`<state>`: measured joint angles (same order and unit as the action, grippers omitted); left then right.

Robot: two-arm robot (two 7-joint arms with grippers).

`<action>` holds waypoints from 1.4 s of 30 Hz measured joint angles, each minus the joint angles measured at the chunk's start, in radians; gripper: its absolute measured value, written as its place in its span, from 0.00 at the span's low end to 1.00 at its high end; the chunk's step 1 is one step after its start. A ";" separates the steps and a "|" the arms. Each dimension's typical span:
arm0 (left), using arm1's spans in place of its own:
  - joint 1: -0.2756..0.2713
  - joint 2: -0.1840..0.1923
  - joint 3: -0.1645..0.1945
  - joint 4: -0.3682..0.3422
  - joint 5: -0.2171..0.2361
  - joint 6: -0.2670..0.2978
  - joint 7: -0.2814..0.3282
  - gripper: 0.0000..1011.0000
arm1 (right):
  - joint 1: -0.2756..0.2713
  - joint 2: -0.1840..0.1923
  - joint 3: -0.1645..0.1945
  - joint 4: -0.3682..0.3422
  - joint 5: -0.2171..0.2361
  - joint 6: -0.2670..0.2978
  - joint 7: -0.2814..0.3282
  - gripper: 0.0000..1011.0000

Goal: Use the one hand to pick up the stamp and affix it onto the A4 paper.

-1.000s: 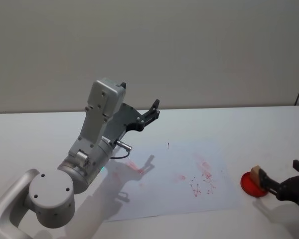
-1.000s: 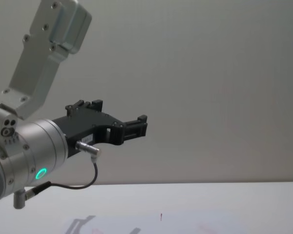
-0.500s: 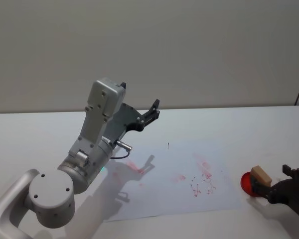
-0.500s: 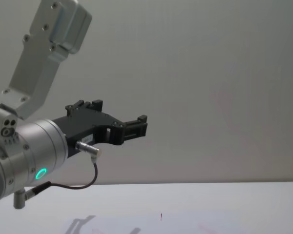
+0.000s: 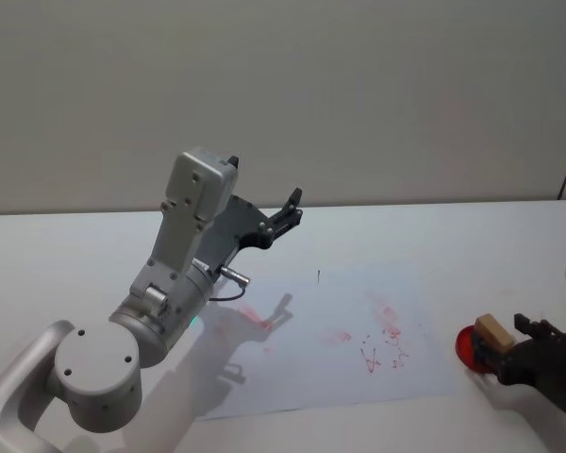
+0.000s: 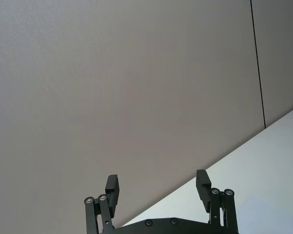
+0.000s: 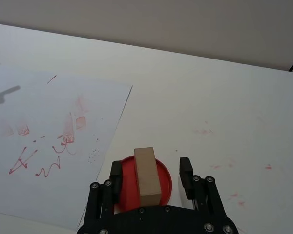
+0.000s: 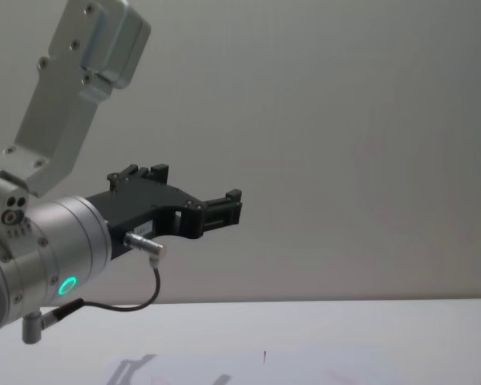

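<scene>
Right wrist view is showing the right end effector (image 7: 150, 168) sitting low over the table (image 7: 224, 112), its two black fingers (image 7: 185, 170) spread wide on either side of the stamp (image 7: 147, 175). A clear gap is showing between each finger and the block, so nothing is being pinched. The stamp is standing on a round red disc (image 7: 165, 183), which is lying on the bare table just beside the edge of the A4 paper (image 7: 49, 146) without overlapping it. The sheet is carrying red scribbles and pinkish smudges.

In the head view, the same right end effector (image 5: 509, 344) is reaching in from the lower right corner, with the stamp (image 5: 491, 331) on the red disc (image 5: 468, 347) just off the right edge of the A4 paper (image 5: 330, 311).

The left end effector (image 5: 285, 211) is hanging raised above the far left part of the sheet, well apart from the stamp. Its fingers (image 6: 112, 187) are standing spread and empty, pointing toward the wall (image 6: 136, 73); in the chest view it (image 8: 223, 210) is hovering high over the table.
</scene>
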<state>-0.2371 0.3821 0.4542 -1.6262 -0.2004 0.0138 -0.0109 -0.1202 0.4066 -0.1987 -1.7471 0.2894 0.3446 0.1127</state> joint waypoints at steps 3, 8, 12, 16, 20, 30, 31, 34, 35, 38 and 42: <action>0.000 0.000 0.000 0.000 0.000 0.000 0.000 0.99 | 0.003 -0.001 -0.001 0.003 -0.003 0.001 0.003 0.66; 0.000 0.000 0.000 0.000 0.000 0.000 0.000 0.99 | 0.008 -0.004 -0.002 0.009 -0.007 0.003 0.008 0.50; 0.000 0.000 0.000 0.000 0.000 0.000 0.000 0.99 | 0.010 -0.005 -0.003 0.011 -0.009 0.004 0.011 0.38; 0.000 0.000 0.000 0.000 0.000 0.000 0.000 0.99 | 0.011 -0.006 -0.003 0.012 -0.010 0.004 0.013 0.25; 0.000 0.000 0.000 0.000 0.000 0.000 0.000 0.99 | 0.017 -0.008 -0.003 0.014 -0.014 -0.002 0.018 0.21; 0.000 0.000 0.000 0.000 0.000 0.000 0.000 0.99 | 0.057 -0.022 -0.005 0.016 -0.033 -0.038 0.053 0.21; 0.000 0.000 0.000 0.000 0.000 0.000 0.000 0.99 | 0.064 -0.026 -0.006 0.017 -0.035 -0.042 0.058 0.21; 0.000 0.000 0.000 0.000 0.000 0.000 0.000 0.99 | 0.087 -0.036 -0.009 0.022 -0.042 -0.058 0.080 0.21; 0.000 0.000 0.000 0.000 0.000 0.000 0.000 0.99 | 0.102 -0.043 -0.012 0.027 -0.047 -0.067 0.096 0.21; 0.000 0.000 0.000 0.000 0.000 0.000 0.000 0.99 | 0.126 -0.056 -0.016 0.038 -0.052 -0.077 0.116 0.21; 0.000 0.000 0.000 0.000 0.000 0.000 0.000 0.99 | 0.180 -0.087 -0.029 0.075 -0.061 -0.098 0.166 0.21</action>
<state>-0.2371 0.3821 0.4542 -1.6262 -0.2004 0.0139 -0.0109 0.0596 0.3198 -0.2280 -1.6717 0.2288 0.2464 0.2783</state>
